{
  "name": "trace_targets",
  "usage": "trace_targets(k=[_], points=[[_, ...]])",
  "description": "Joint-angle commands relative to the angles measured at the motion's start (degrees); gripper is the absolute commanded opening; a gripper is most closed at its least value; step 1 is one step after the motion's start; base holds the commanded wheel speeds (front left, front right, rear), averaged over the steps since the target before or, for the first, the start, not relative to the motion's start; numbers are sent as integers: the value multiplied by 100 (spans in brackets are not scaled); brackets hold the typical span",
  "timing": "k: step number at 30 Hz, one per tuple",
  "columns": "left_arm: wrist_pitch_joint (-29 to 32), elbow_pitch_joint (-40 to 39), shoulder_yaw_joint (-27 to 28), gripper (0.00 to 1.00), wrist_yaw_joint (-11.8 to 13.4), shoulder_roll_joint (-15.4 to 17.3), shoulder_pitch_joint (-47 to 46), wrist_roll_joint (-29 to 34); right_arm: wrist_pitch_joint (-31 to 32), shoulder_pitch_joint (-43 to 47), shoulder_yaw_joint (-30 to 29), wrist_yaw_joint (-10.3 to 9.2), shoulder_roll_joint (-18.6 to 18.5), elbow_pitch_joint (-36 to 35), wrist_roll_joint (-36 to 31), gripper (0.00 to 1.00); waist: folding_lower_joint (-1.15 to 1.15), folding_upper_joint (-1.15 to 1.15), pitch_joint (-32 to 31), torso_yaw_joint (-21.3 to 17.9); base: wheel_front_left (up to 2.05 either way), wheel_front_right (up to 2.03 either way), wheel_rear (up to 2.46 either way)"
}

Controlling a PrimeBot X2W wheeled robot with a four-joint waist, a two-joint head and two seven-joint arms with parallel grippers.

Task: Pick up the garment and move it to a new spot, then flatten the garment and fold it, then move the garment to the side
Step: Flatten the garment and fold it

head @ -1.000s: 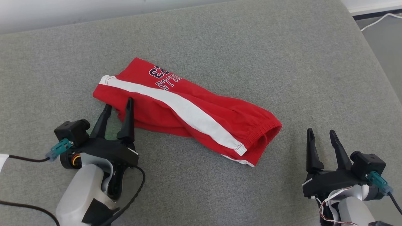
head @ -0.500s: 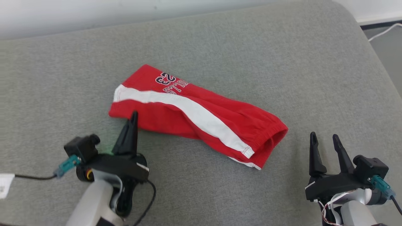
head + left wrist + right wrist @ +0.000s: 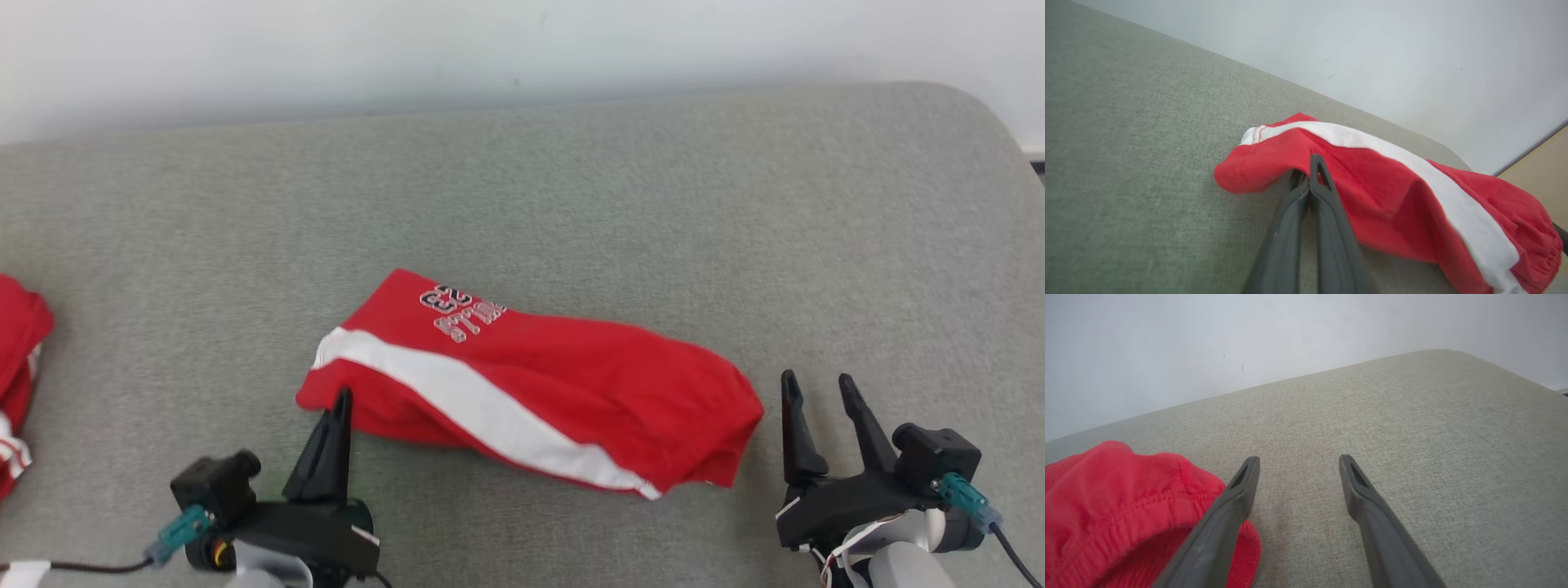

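**A:** Left side first. What are your fingers doing?

**B:** Your left gripper (image 3: 343, 395) has its fingers (image 3: 1331, 220) pressed together, no gap. The tips sit at the near left edge of the garment (image 3: 555, 376). In the left wrist view a bit of red cloth looks nipped between them.

**A:** And your right?

**B:** Your right gripper (image 3: 816, 380) has its fingers (image 3: 1372, 514) spread wide, with just bare grey cushion (image 3: 571, 188) between them. One finger lies just beside the garment's elastic-banded end and crosses in front of it in the right wrist view. Can't tell if it touches.

**A:** Where's the garment?

**B:** It's in the middle of the cushion, lying lengthwise between your two grippers. It's red with a white stripe along it and lettering near the far left corner. It's rumpled and bunched at the right end. Another red cloth (image 3: 16, 367) sits at the left edge of the head view, well apart. There's a pale wall (image 3: 490, 49) behind the cushion.
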Motion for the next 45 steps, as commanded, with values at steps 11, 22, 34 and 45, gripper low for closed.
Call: trace_targets(k=[11,22,34,45], points=[[-9,185,307,100,47,1,518,298,-4,72,530,-4,-128,-5,369,100,0,0,-366,347,0,0,0],[-9,-58,609,100,213,2,827,620,-4,212,1974,-4,-795,-900,995,100,0,0,-432,465,0,0,0],[-9,-267,363,100,315,3,849,565,-5,-160,3160,-4,-1414,-223,1245,100,0,0,-355,690,0,0,0],[-9,-485,195,100,346,2,665,510,-4,-1312,3063,-4,-1874,605,737,0,0,0,50,1113,0,0,0]])
